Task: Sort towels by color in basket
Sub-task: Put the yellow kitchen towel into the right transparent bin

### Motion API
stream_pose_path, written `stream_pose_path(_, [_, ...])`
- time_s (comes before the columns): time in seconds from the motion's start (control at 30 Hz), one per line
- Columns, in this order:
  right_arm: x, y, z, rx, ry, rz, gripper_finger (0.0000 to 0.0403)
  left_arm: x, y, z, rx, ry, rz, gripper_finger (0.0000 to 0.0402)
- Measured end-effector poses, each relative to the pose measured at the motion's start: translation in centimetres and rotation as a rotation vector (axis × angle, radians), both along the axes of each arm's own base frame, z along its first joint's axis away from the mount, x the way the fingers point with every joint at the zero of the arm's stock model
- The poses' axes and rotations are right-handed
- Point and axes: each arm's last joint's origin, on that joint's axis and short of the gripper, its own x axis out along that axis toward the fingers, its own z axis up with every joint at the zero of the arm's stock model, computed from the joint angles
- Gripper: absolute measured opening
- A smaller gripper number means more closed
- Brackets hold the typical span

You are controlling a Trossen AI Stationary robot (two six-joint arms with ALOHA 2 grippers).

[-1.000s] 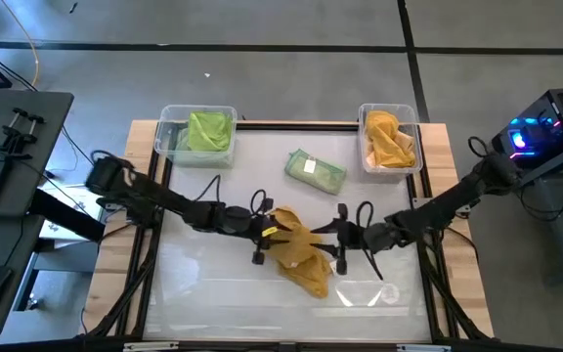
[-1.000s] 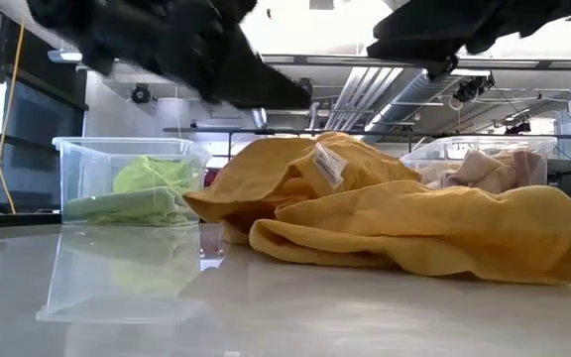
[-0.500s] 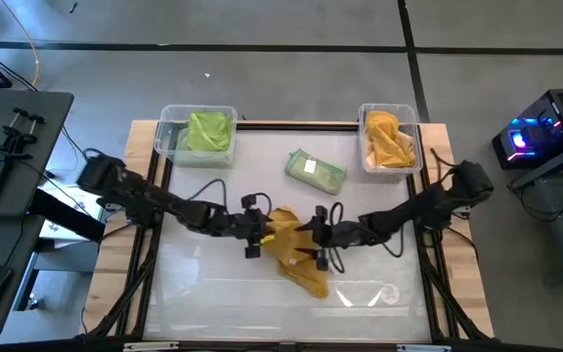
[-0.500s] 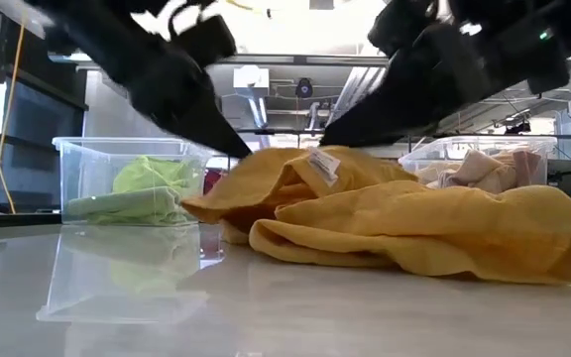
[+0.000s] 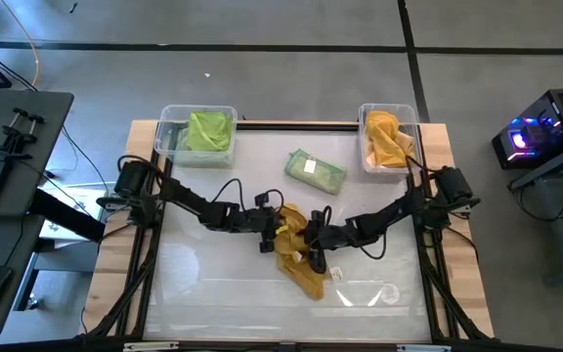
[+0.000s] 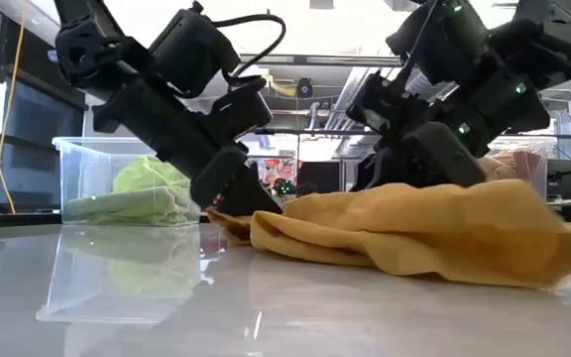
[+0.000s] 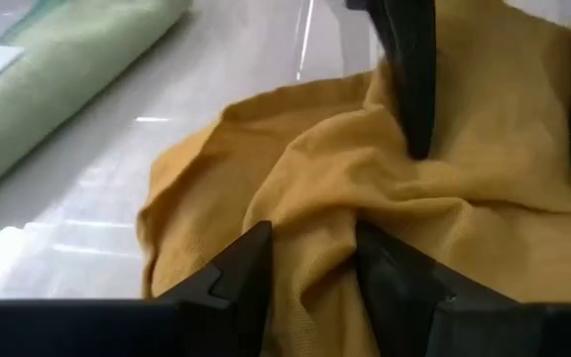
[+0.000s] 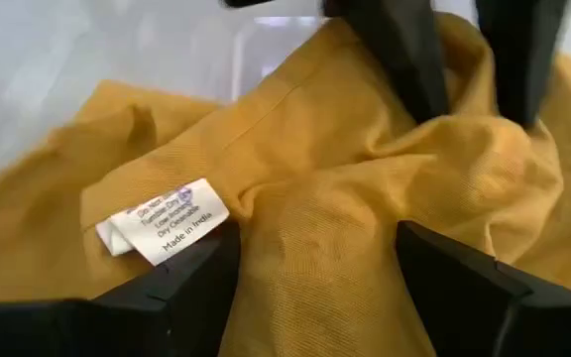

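A crumpled mustard towel (image 5: 299, 262) lies on the table's middle, its white label (image 8: 162, 223) facing up. My left gripper (image 5: 274, 227) comes in from the left and is part open around a ridge of it. My right gripper (image 5: 313, 242) comes from the right and stands open over the same heap, facing the left one. A folded pale green towel (image 5: 316, 171) lies flat farther back. A lime towel (image 5: 208, 130) sits in the far left bin, and a mustard one (image 5: 389, 140) in the far right bin. My left gripper has a raised fold (image 7: 315, 213) at the towel's left side between its two part-open fingers (image 7: 251, 268), slanting down from the table's left. Creases run together between the fingers, and the towel lies on the table. My right gripper's open fingers (image 8: 454, 283) are set into the heap from the right. A hump of cloth (image 8: 315, 213) stands between them, near the label, with the towel flat on the table.
Two clear plastic bins stand at the far corners, the left bin (image 5: 169, 117) and the right bin (image 5: 413, 112). Black rails frame the white table (image 5: 203, 284). A computer desk stands off the table's left, and the room shows behind in the low view.
Both grippers have come down onto the mustard towel, the left one moving slightly back and the right one moving left. The towel's raised top with the label has sunk and been pressed flatter, and the heap is bunched between them.
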Motion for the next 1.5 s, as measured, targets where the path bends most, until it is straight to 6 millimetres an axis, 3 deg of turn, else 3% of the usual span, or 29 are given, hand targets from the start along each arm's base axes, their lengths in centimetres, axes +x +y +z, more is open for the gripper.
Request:
stream_pose_path(0.2, [-1.0,1.0,3.7,0.060,-0.064,-0.019,0.0268,-0.1,1.1,-0.2,-0.015,0.032,0.018,0.0130])
stream_pose_path(0.37, [-2.6,3.9,6.3,0.061,-0.121,0.155,0.0268,-0.2,2.0,-0.4,-0.046,0.055,0.069,0.0130])
stream_pose_path(0.53, [-3.7,6.6,4.6,-0.001,-0.044,0.353,0.0268,-0.2,3.0,-0.6,-0.070,0.051,0.119,0.0130])
stream_pose_path(0.7, [-3.3,5.9,0.9,-0.050,0.086,0.206,0.0261,-0.2,3.4,-0.6,-0.071,0.049,0.130,0.0130])
stream_pose_path(0.8, [-2.9,5.0,-0.3,-0.008,0.134,0.111,0.0228,-0.2,3.4,-0.6,-0.063,0.051,0.123,0.0130])
stream_pose_path(0.9, [-2.7,4.4,-0.3,0.027,0.144,0.058,0.0160,-0.1,3.2,-0.6,-0.050,0.054,0.093,0.0130])
stream_pose_path(1.07, [-3.3,4.2,1.9,0.043,0.116,0.080,0.0023,0.1,2.6,-0.4,-0.033,0.037,0.002,0.0130])
stream_pose_path(1.33, [-4.3,3.8,9.5,0.021,-0.210,-0.016,0.0033,0.5,0.8,0.2,-0.003,-0.033,-0.129,0.0130])
stream_pose_path(1.5, [-3.6,1.7,9.6,0.044,-0.220,-0.122,0.0009,0.8,-0.1,0.8,0.024,-0.100,-0.175,0.0130])
